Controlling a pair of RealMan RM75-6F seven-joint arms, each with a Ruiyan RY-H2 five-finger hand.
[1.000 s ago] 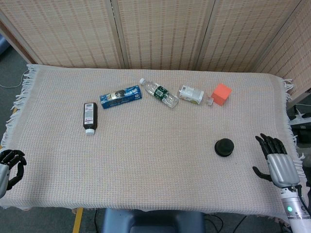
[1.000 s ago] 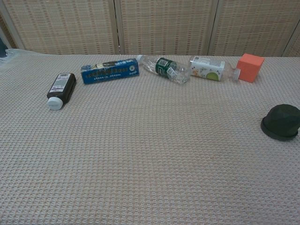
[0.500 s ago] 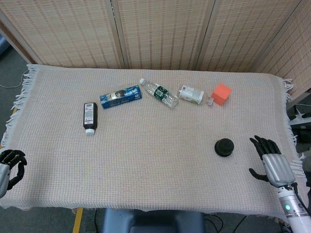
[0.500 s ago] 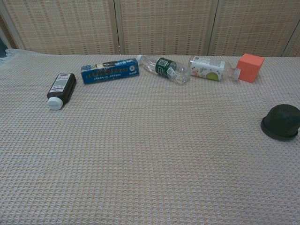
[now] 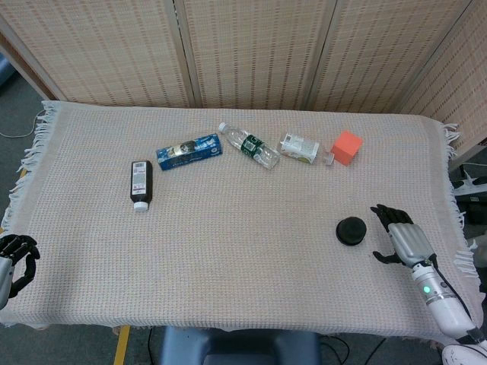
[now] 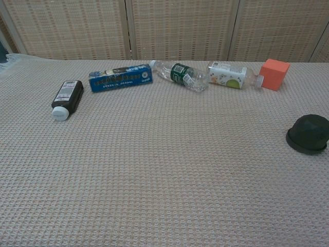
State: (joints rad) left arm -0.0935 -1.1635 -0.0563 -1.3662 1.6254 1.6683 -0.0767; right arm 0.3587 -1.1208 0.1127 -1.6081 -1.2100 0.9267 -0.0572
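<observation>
Right hand (image 5: 402, 237) is hovering palm-down over the cloth, fingers (image 5: 386, 215) spread apart and holding nothing, tips pointing toward the far side. Black round lid (image 5: 351, 230) is sitting just to its left, near but not touching; in the chest view the same lid (image 6: 309, 134) is showing at the right edge, flat on the weave, domed top up. The hand itself is not showing in the chest view.

Judging the step as a reach for that lid: the hand is needing to slide sideways so the thumb and fingers are bracketing the lid's rim, then lowering before closing. The lid looks low and squat, so a high close could be slipping off the dome; the soft cloth could be bunching under the fingertips.

Left hand (image 5: 14, 257) is idling at the near left corner of the table (image 5: 228, 251), fingers curled in on nothing.

Further out, well apart from both hands: orange cube (image 5: 347, 147), small labelled bottle (image 5: 300, 147), clear water bottle (image 5: 248, 144), blue box (image 5: 189, 151), dark bottle (image 5: 141, 183), all lying on the cloth.
</observation>
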